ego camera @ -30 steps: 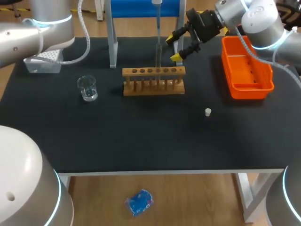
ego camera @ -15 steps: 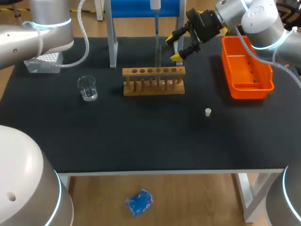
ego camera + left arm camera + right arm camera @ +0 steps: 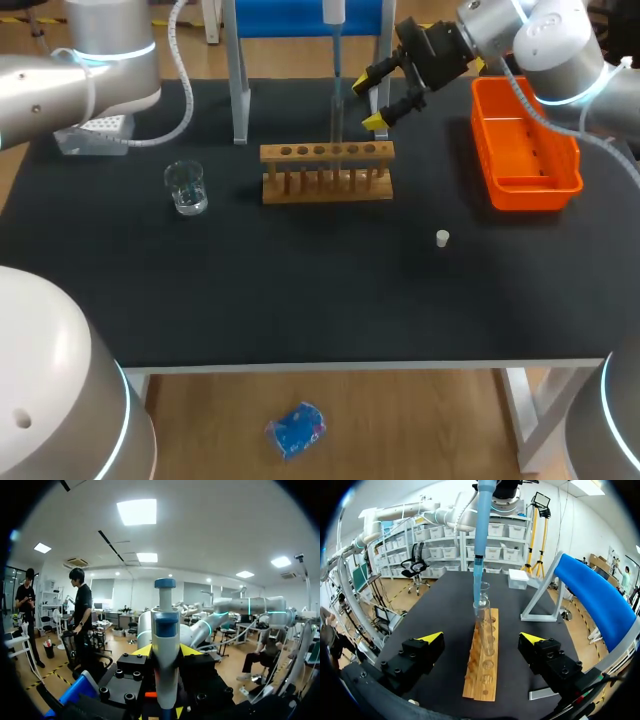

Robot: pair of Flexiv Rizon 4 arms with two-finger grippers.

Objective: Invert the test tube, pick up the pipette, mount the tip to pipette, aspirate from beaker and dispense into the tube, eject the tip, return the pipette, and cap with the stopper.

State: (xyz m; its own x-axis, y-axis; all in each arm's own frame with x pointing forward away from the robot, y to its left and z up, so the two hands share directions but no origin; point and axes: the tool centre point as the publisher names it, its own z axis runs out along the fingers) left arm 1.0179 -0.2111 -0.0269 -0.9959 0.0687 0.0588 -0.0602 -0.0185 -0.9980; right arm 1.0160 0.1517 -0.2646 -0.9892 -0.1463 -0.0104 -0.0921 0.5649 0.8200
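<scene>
**Pipette lined up over the tube, right pincer standing by**

Over to the left pincer [image 3: 165, 652], and it is clamped tight on the pipette [image 3: 165, 630]. The fingers press the body from both sides, and the plunger end pokes out beyond them. From the head view, the pipette hangs upright over the far middle of the tabletop [image 3: 300, 290]. Its thin tip [image 3: 478, 587] comes down right at the mouth of the test tube [image 3: 337, 118]. Whether the end is inside the glass, I cannot tell.

The tube stands upright in a hole near the middle of the wooden rack [image 3: 327, 172].

Now the right pincer [image 3: 385, 95]: wide open and carrying nothing. It hovers just right of the tube, by the far right end of the rack. From its own wrist view, the rack runs away between the spread yellow tips, and neither finger touches the wood or the glass.

Around the scene, the glass beaker [image 3: 186, 187] sits well left of the rack. The small white stopper [image 3: 442, 238] lies alone, near and right of the rack. An orange bin [image 3: 525, 150] sits at the far right, and a white tip box [image 3: 95, 133] at the far left.
</scene>
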